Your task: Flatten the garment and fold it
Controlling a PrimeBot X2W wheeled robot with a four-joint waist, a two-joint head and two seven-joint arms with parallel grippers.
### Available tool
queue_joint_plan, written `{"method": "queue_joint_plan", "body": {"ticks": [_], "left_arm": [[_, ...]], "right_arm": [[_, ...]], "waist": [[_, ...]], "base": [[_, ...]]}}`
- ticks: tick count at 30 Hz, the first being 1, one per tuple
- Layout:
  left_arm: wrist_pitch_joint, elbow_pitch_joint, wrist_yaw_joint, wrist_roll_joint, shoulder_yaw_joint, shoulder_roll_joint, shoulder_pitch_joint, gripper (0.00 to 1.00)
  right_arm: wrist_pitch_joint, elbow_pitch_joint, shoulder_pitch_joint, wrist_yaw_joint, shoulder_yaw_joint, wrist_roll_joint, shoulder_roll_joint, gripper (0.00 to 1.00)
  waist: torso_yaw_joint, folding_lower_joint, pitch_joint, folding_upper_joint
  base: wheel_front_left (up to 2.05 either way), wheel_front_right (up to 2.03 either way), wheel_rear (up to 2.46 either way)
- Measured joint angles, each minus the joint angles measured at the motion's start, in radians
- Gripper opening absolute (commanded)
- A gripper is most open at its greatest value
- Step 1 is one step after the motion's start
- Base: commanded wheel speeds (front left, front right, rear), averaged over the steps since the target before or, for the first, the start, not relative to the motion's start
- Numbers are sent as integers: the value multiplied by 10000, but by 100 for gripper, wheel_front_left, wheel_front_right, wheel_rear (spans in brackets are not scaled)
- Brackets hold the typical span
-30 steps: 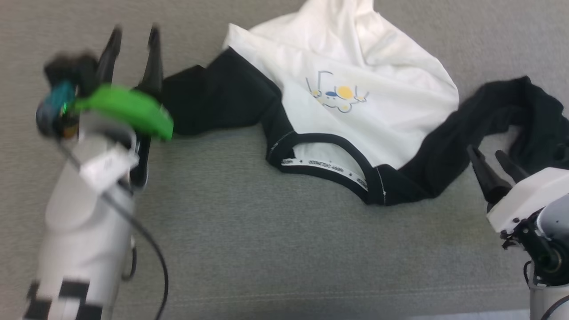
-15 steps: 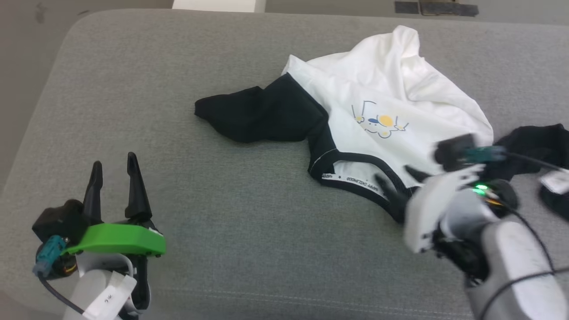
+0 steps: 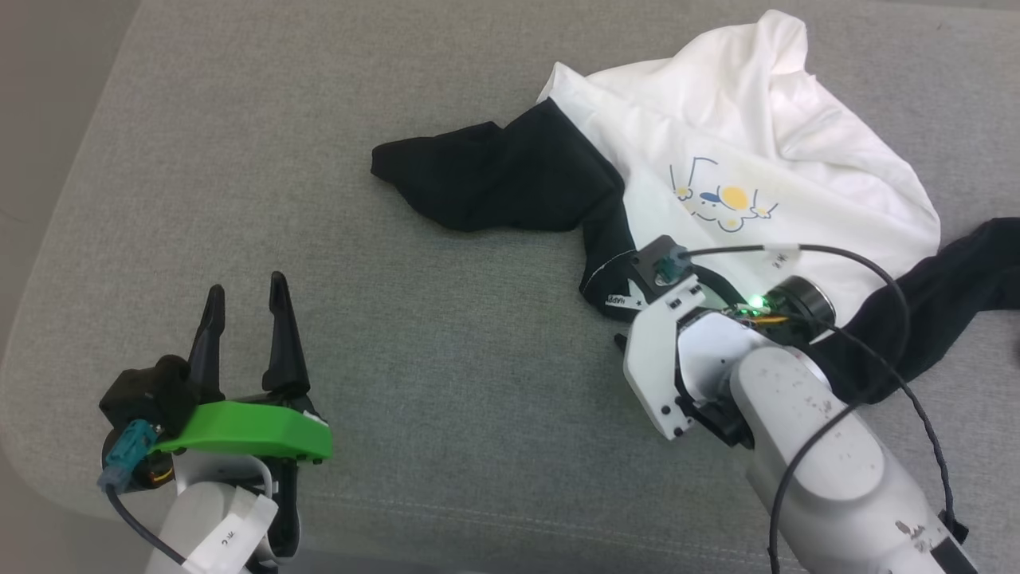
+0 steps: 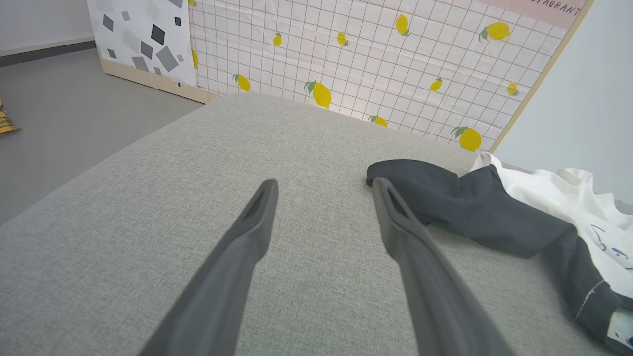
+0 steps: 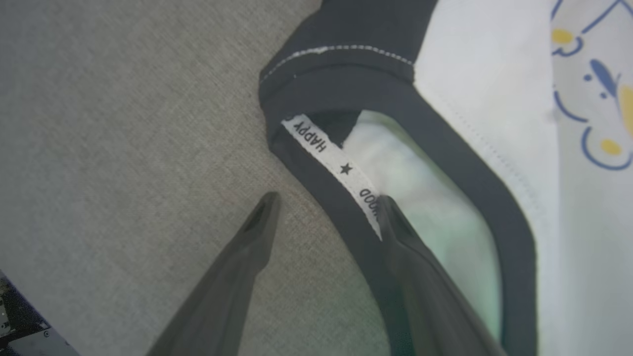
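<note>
At the near edge of the grey upholstered cushion (image 3: 438,335), our left gripper (image 3: 245,285) hangs over bare fabric with its two dark fingers spread apart and nothing between them. A line of stitching runs along the cushion's front edge.

Farther in and to the right, our right gripper (image 5: 327,199) sits at the garment's (image 3: 797,151) neck opening, fingers apart. In the right wrist view one finger lies over the grey weave and the other over the black collar trim (image 5: 474,163), beside a white neck tape (image 5: 341,168) printed "HAPPY" and a star. We cannot tell whether either finger touches the cloth.

The garment lies rumpled on the right half of the cushion, collar toward us. Its white body is bunched and creased toward the far edge, with the yellow-and-blue print (image 3: 721,199) showing. One black sleeve (image 3: 494,179) stretches left across the cushion, and the other (image 3: 940,295) trails off to the right behind the right arm.

Beyond the cushion, the left wrist view takes in a grey floor (image 4: 59,94), a panel of grey geometric shapes (image 4: 143,39), a gridded panel dotted with lemons (image 4: 371,59), and a pale wall (image 4: 588,99).
</note>
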Motion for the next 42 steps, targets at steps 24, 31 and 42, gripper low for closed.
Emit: {"method": "queue_joint_plan", "body": {"ticks": [24,31,42], "left_arm": [[17,642,-209,98,-4,-221,20,100],[286,757,-211,75,-73,-176,23,100],[1693,794,-244,-479,-683,-407,-2,100]], "right_arm": [[3191,-3099,1671,-46,2033,4295,-3455,0],[2786,-4288,2985,-48,330,5463,-3195,100],[-2,-5191,3519,-48,-5695,5185,-784,100]], "waist": [[-124,0,-530,0],[-399,0,-818,0],[-776,0,-1182,1]], "base": [[0,0,0],[0,0,0],[0,0,0]]}}
